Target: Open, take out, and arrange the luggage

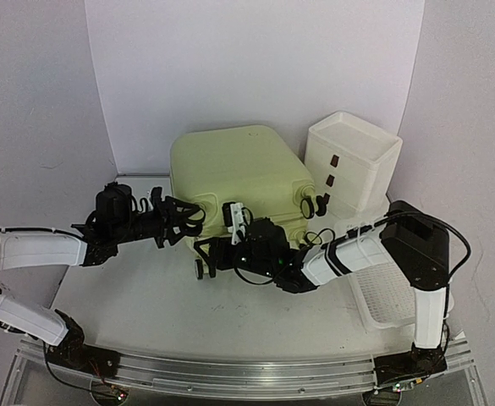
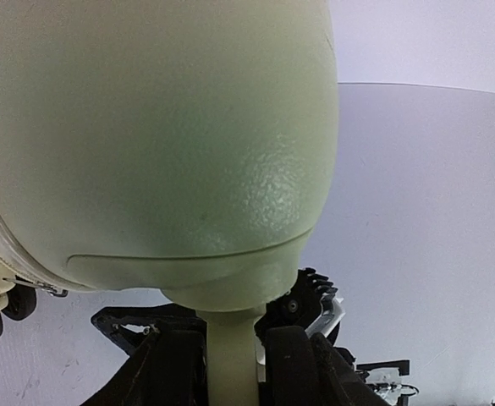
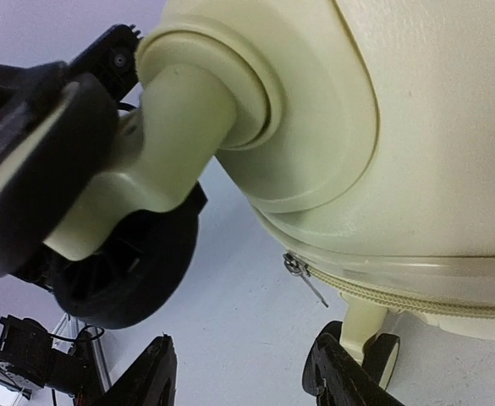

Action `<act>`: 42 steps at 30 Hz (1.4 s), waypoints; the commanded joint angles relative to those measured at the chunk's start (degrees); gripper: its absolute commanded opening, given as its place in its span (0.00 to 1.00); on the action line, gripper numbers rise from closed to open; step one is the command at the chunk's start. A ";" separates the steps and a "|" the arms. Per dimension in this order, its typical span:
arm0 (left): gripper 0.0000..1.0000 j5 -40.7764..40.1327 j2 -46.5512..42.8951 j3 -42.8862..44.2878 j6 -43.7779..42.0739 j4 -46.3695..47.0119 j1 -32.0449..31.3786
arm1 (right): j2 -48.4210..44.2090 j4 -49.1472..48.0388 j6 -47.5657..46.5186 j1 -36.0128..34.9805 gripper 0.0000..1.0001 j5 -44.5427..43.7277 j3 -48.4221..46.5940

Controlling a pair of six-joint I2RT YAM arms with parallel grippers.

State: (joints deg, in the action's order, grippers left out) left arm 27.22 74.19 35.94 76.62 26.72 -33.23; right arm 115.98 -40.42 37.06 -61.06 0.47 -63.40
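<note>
Ok so nearest the arms: the right gripper (image 3: 243,372) is sitting low over the table (image 1: 145,296) with its jaws about halfway apart. There's only bare tabletop between them, so it isn't gripping anything. Its wrist view sits right under the front corner of the luggage (image 1: 234,169), with a black caster wheel (image 3: 129,271) just to its left. A second, smaller-looking wheel (image 3: 381,351) is right beside its right finger, and I honestly can't tell if they touch.

The left gripper (image 1: 184,218) comes in from the left side and is closed on the pale caster stem (image 2: 230,326) at the suitcase's near left corner. The stem runs straight down between the two fingers, snug on both sides.

The luggage itself is a big pale yellow-green hard shell with rounded corners and a slightly pebbly surface. It sits around the middle of the table toward the back, wheel end facing the arms. The zipper (image 3: 382,292) looks done up along the seam, with the little metal pull (image 3: 305,277) hanging loose.

There's a white mesh basket (image 1: 391,292) on the near right by the right arm. A white three-drawer box (image 1: 353,161) sits further back, just beside the suitcase's right side.
</note>
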 commanded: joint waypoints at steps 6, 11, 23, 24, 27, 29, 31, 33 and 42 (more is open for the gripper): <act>0.00 -5.76 1.37 16.56 -0.34 6.04 -7.83 | -5.37 0.31 -2.62 -1.86 0.60 -12.64 3.51; 0.00 -8.00 4.20 20.74 -0.39 6.04 -9.75 | -7.35 -0.26 -3.88 -1.98 0.64 -17.35 6.03; 0.00 -7.13 9.38 27.00 0.10 6.06 -11.59 | -5.31 1.24 -0.23 -2.08 0.61 -25.42 7.33; 0.00 -7.18 9.39 27.04 0.15 6.04 -11.61 | -4.88 0.80 0.14 -2.12 0.60 -26.14 7.32; 0.00 -7.44 9.24 27.26 0.02 6.04 -11.68 | -2.90 -3.60 0.21 -2.02 0.57 -25.87 7.60; 0.00 -7.49 9.22 27.57 -0.13 6.02 -11.68 | -1.45 -8.13 -0.42 -1.96 0.58 -23.65 8.04; 0.00 -7.53 9.13 27.75 -0.10 6.06 -11.68 | -0.12 -11.18 -0.54 -1.68 0.58 -22.07 8.15; 0.00 -7.50 9.21 27.82 -0.07 6.01 -11.68 | 0.84 -11.74 -0.46 -1.26 0.58 -21.34 7.48; 0.00 -7.69 8.81 26.93 0.23 5.99 -11.68 | 3.75 -13.10 2.60 0.75 0.50 -21.80 6.00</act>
State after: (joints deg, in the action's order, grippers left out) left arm 19.31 86.56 54.41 79.35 12.40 -44.73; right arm 117.89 -51.07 38.39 -62.04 -20.56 -55.55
